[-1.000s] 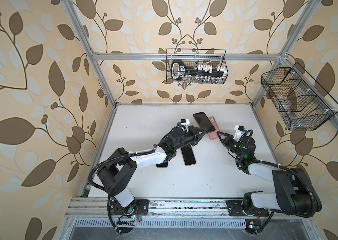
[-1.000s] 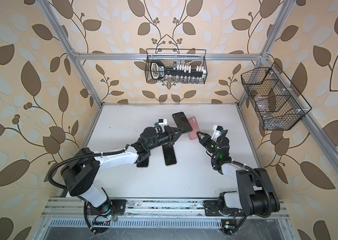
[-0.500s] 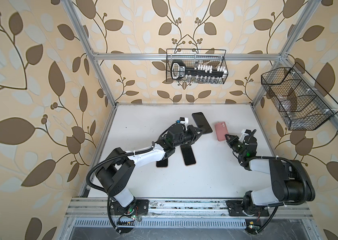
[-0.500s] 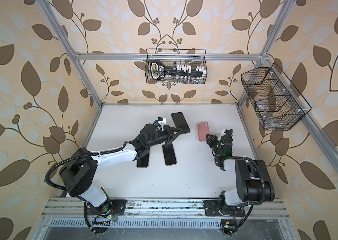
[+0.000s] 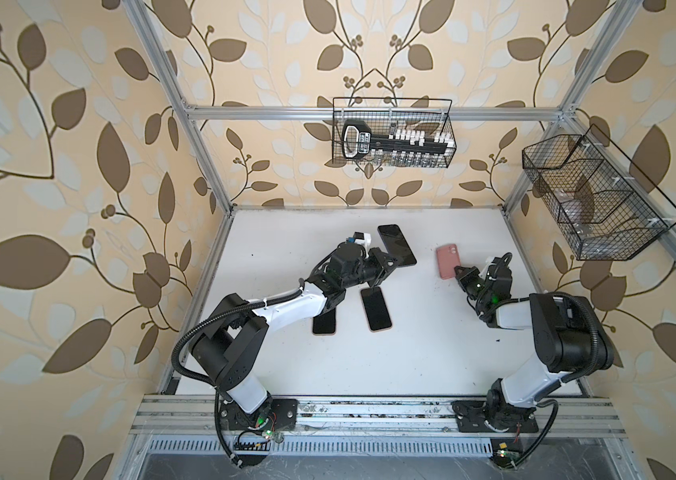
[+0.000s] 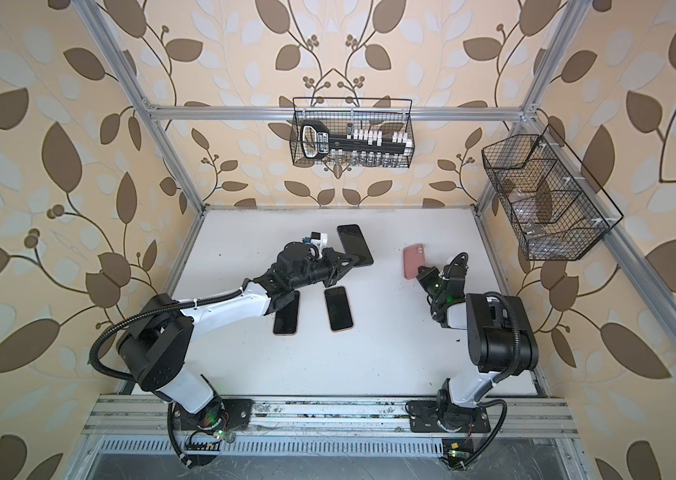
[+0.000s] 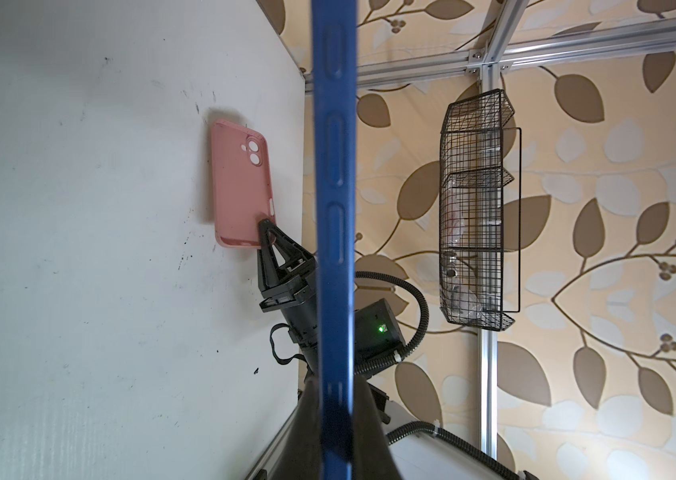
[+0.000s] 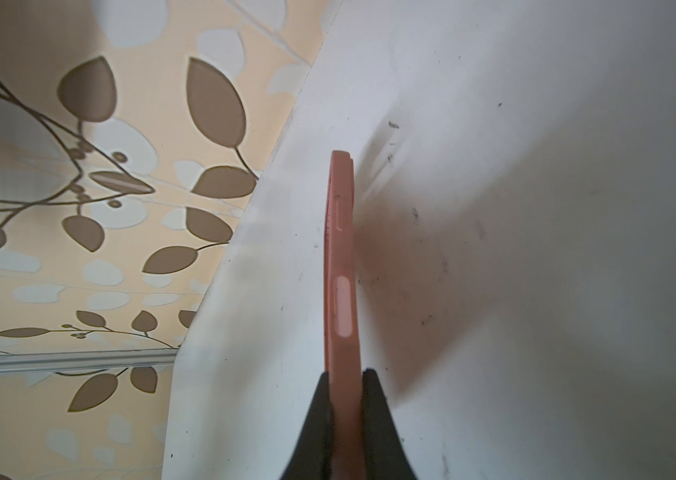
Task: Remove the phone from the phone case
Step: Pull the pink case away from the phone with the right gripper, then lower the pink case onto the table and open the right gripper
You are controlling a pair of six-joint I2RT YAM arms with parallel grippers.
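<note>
Two phones point(image 5: 376, 309) point(image 5: 324, 323) flat on white table point(image 5: 411, 357); leaf-wallpapered walls point(image 5: 78, 174); left fingers point(image 7: 301, 436) clamp phone point(image 5: 396, 246), right fingers point(image 8: 319, 428) clamp pink case point(image 5: 446, 261).

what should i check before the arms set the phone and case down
1. Phone out of case: ok. The phone and the pink case are apart, with bare table between them.
2. Left gripper hold: ok, shut on the phone's near end.
3. Right gripper hold: ok, its fingers pinch one end of the case.
4. Landing room: ok. The two other phones lie by the left arm, and open table lies right of them.
5. Case touching the table: cannot tell.
</note>
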